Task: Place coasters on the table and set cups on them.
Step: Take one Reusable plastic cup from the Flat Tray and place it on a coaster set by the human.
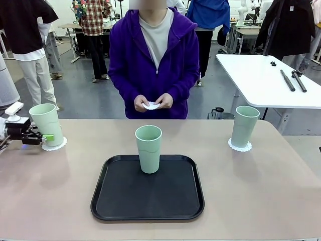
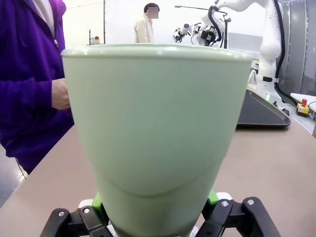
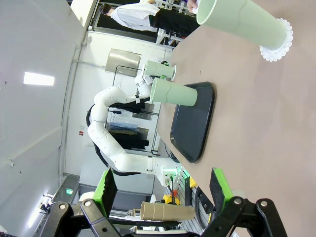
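At the table's (image 1: 60,201) far left a mint-green cup (image 1: 46,124) stands on a lacy white coaster (image 1: 53,144). My left gripper (image 1: 36,136) is shut on its lower part. In the left wrist view this cup (image 2: 155,128) looms close, with the green pads (image 2: 98,201) pressed on either side of its base. A second cup (image 1: 149,148) stands upright in the black tray (image 1: 125,201). The third cup (image 1: 244,126) sits on a coaster (image 1: 239,145) at the right. The person holds another coaster (image 1: 152,105) in both hands. My right gripper (image 3: 162,192) is open and holds nothing.
The person in a purple hoodie (image 1: 125,60) stands at the far edge, centre. A white table (image 1: 261,80) with black rods stands behind on the right. Bare tabletop lies between the tray and each outer cup.
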Controlling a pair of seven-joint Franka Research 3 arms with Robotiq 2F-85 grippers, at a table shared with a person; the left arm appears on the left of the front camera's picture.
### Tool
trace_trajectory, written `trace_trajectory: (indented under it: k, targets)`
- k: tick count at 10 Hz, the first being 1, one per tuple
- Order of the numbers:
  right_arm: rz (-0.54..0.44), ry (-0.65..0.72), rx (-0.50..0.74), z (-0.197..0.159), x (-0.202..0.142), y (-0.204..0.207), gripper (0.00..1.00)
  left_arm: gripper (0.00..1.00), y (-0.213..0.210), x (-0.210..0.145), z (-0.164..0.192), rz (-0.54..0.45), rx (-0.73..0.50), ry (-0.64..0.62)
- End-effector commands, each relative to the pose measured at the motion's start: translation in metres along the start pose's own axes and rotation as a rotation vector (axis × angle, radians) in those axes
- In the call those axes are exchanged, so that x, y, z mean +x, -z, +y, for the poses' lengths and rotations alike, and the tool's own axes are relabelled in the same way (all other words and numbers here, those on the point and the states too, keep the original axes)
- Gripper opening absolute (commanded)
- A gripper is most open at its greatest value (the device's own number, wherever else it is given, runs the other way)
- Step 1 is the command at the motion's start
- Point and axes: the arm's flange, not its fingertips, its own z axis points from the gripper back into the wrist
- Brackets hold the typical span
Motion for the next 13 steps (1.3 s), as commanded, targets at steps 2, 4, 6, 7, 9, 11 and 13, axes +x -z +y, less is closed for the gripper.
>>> trace_trajectory:
  k: [2, 4, 6, 7, 9, 11, 13]
  targets:
    - [-0.003, -0.004, 0.003, 0.001, -0.001, -0.001, 1.00, 0.82, -0.005, 0.002, 0.012, 0.003, 0.019, -0.030]
    - [-0.003, -0.004, 0.003, 0.001, -0.001, -0.001, 1.00, 0.82, -0.004, 0.000, 0.009, 0.010, 0.021, -0.058]
    - [-0.003, -0.004, 0.003, 0.001, -0.001, -0.001, 1.00, 0.82, -0.004, 0.001, 0.007, 0.013, 0.012, -0.061]
    - [-0.003, -0.004, 0.003, 0.001, -0.001, -0.001, 1.00, 0.82, -0.005, 0.001, 0.005, 0.012, 0.009, -0.057]
    - [-0.003, -0.004, 0.003, 0.001, -0.001, -0.001, 1.00, 0.82, -0.007, 0.000, 0.001, 0.010, 0.001, -0.058]
    - [-0.003, -0.004, 0.003, 0.001, -0.001, -0.001, 1.00, 0.82, -0.009, -0.001, -0.004, -0.004, -0.003, -0.050]
    - [-0.003, -0.004, 0.003, 0.001, -0.001, -0.001, 1.00, 0.82, -0.009, 0.000, -0.006, -0.014, -0.016, -0.036]
